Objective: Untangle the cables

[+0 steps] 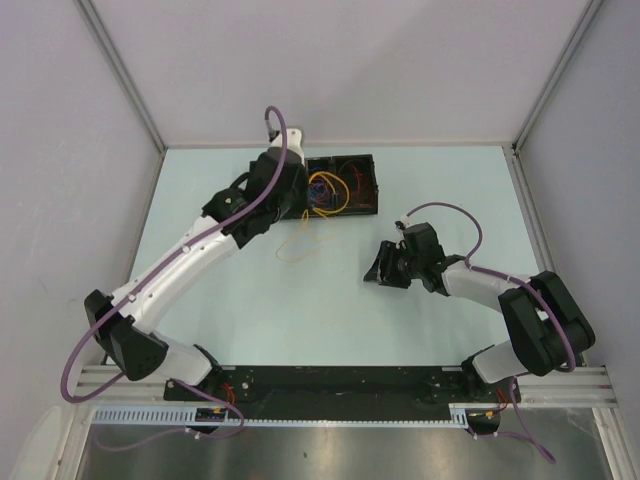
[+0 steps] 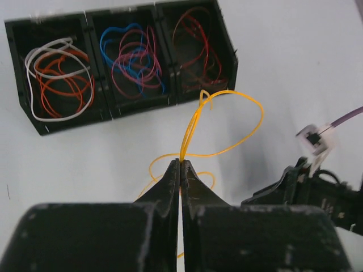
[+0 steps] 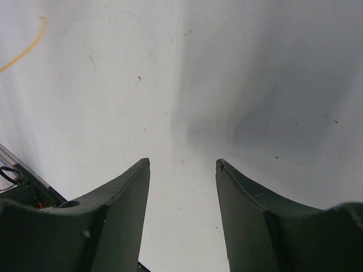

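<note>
One yellow cable (image 2: 190,127) is pinched in the left gripper (image 2: 181,164), looping ahead toward the tray (image 2: 142,106) (the right gripper (image 3: 184,161), jaws apart and empty, sits farther off).

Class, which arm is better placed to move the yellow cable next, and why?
Left: the left gripper is shut on the yellow cable. The right gripper is open over bare table, empty.

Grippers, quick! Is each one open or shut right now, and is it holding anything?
Left gripper: closed, pinching the yellow cable.
Right gripper: open, holding nothing.
</note>
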You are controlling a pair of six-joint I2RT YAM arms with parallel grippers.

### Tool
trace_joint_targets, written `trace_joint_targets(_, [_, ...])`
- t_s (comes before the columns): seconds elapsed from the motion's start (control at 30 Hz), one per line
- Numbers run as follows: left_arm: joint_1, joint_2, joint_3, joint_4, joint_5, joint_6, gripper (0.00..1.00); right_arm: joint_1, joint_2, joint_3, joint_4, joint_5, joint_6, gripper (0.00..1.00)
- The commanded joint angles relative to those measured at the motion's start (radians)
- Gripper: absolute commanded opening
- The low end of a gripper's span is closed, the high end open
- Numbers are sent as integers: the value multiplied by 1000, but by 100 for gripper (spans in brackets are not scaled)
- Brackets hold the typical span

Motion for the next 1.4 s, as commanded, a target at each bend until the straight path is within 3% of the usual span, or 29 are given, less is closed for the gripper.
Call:
trace_joint_targets(0.0, [14, 54, 149, -19, -53, 45, 0, -5, -16, -4, 28, -5, -10, 55])
trace_joint_targets(0.3, [80, 202, 445, -35, -51, 42, 0, -5, -15, -6, 28, -7, -10, 55])
trace_joint_targets(0.57, [162, 330, 570, 44, -42, -33, 0, -3, -16, -7, 32, -8, -12, 54])
trace_joint_targets(0.97, [325, 517, 487, 409, 210, -246, 0, -8, -13, -7, 34, -10, -12, 55])
trace_joint_targets(1.1, [339, 598, 479, 435, 219, -283, 0, -8, -12, -7, 34, -11, -13, 54])
trace_joint_targets(1.37, [353, 624, 304, 521, 168, -325, 0, -6, -10, -6, 36, -13, -12, 55])
